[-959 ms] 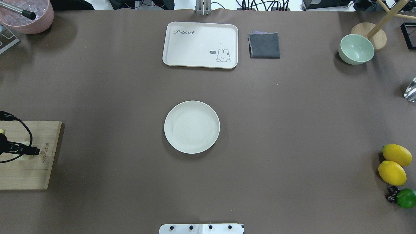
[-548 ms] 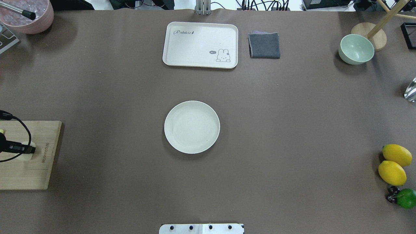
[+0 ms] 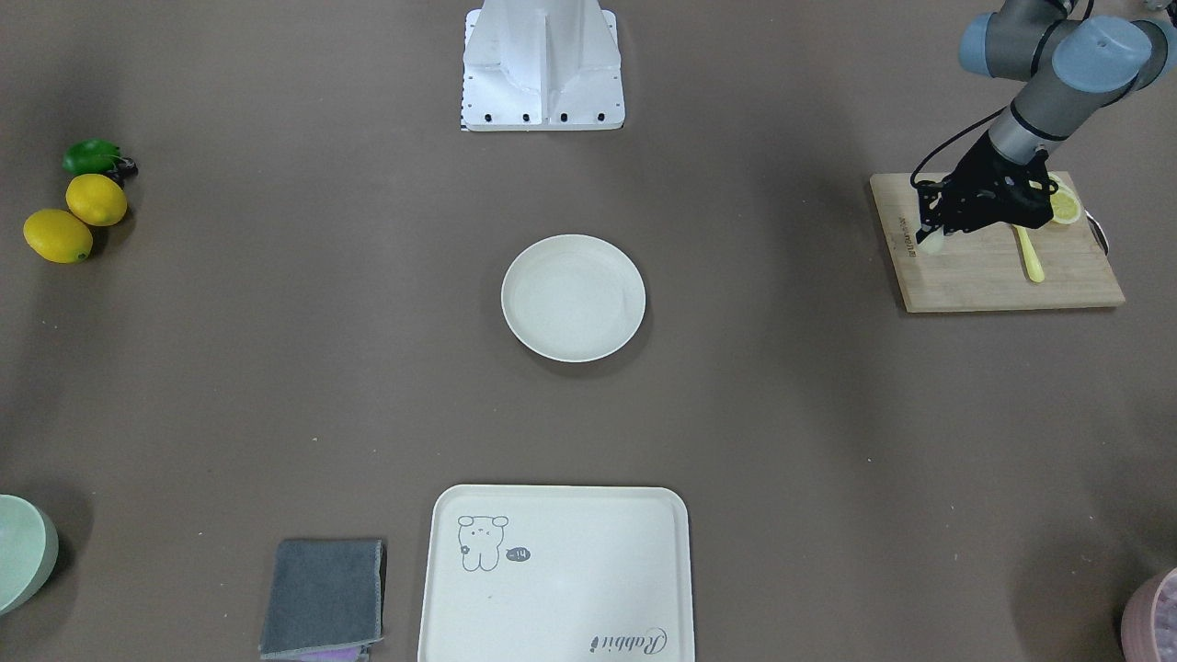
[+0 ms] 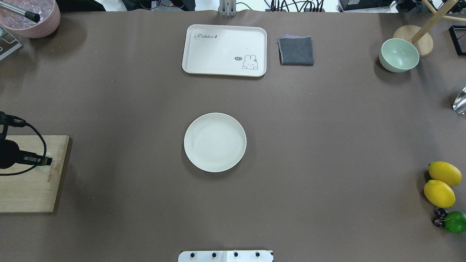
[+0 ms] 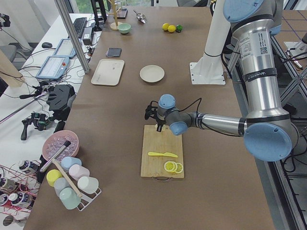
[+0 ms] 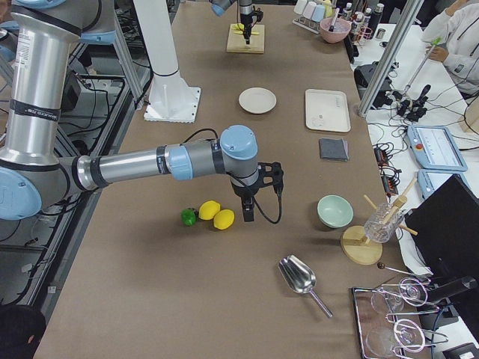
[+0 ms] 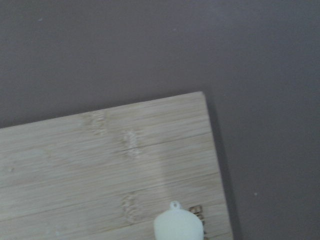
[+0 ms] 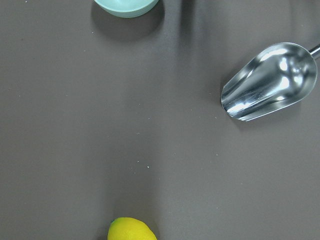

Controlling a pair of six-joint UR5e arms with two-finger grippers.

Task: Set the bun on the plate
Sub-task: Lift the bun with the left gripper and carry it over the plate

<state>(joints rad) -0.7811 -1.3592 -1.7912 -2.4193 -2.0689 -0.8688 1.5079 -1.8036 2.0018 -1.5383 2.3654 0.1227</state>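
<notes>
One tray (image 4: 218,51) beyond the plate (image 4: 214,142) reads "Rabbit".

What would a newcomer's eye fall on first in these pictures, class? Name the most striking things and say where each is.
The round cream plate sits bare at the middle of the table. At the end on the robot's left, the left gripper holds the small pale bun above a corner of the wooden cutting board. At the opposite end, two yellow lemons lie beside a green lime.
</notes>
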